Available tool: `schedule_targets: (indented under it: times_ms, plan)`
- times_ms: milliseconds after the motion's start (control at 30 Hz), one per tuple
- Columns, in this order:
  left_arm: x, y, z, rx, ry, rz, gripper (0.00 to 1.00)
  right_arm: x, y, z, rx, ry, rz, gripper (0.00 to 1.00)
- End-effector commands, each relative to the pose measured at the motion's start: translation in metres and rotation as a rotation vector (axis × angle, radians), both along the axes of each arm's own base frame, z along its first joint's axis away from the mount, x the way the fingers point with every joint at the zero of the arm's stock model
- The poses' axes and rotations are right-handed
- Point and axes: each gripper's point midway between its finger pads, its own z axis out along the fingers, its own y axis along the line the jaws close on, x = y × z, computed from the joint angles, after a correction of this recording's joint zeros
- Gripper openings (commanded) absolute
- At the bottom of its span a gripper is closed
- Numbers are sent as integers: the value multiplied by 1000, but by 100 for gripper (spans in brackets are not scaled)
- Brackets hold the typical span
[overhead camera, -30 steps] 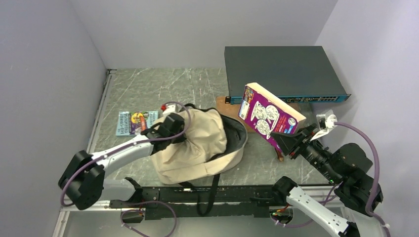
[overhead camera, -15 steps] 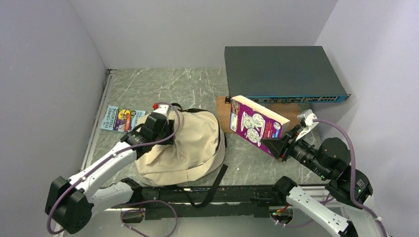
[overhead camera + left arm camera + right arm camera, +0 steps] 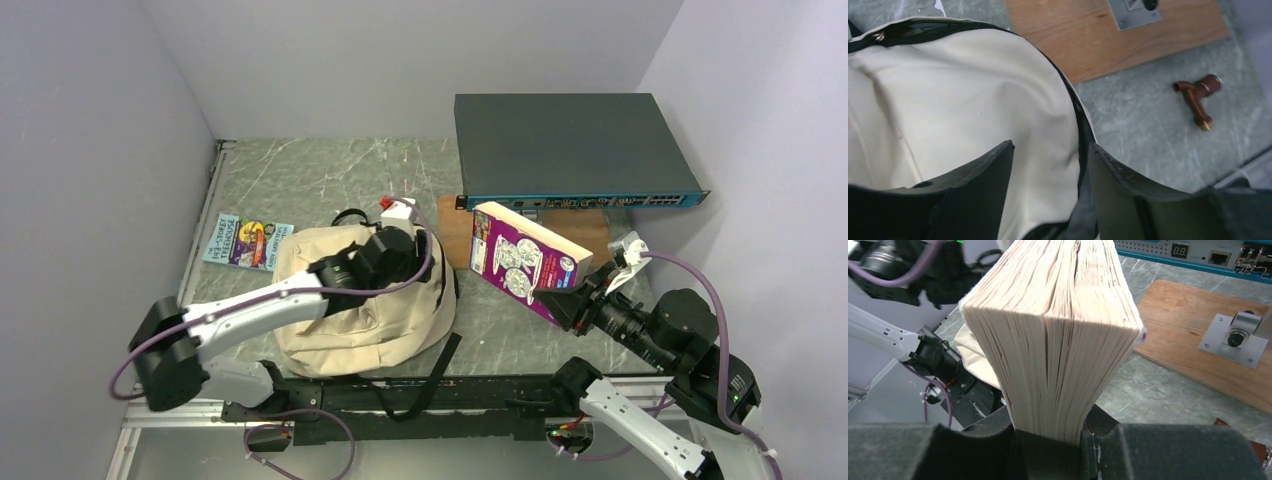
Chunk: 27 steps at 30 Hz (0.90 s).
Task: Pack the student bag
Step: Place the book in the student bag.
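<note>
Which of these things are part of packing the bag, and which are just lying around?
Job: student bag, purple book in the right hand, probably the flat book left of the bag.
Lying about: network switch, wooden board, brown tap.

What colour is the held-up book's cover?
The book is purple with white drawings; top external view shows it best.

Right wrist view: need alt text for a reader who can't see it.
The right gripper clamps a thick paperback book, page edges facing the camera. Behind it, a wooden board lies at right, the student bag at left.
</note>
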Motion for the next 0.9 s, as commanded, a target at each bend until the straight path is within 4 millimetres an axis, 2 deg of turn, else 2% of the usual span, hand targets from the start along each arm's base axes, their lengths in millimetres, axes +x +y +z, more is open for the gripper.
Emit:
schedule_targets:
  times_ms: [0, 67, 167, 300, 400, 467, 700, 800, 867]
  plan:
    - [28, -19, -11, 10, -23, 107, 57, -1, -2, 46, 114, -130, -6, 0]
    - [30, -23, -20, 20, -19, 105, 51, -2, -5, 50, 119, -140, -15, 0]
    - [27, -31, -21, -19, -27, 74, 50, -2, -6, 49, 114, -135, -19, 0]
    - [22, -40, -29, -39, -8, 38, 68, 1, -3, 42, 102, -129, -14, 0]
    - [17, -41, -37, -5, 9, 45, 73, 1, 1, 44, 106, -125, -1, 0]
    - [17, -43, -43, 15, 12, 53, 70, 2, 2, 47, 112, -132, 2, 0]
    - [25, -53, -67, 82, 35, 61, 50, 3, 4, 51, 116, -134, 4, 0]
    - [26, -58, -74, 77, 39, 51, 53, 3, 3, 51, 116, -131, 2, 0]
    - [28, -59, -79, 87, 42, 56, 62, 4, 2, 49, 119, -129, -5, 0]
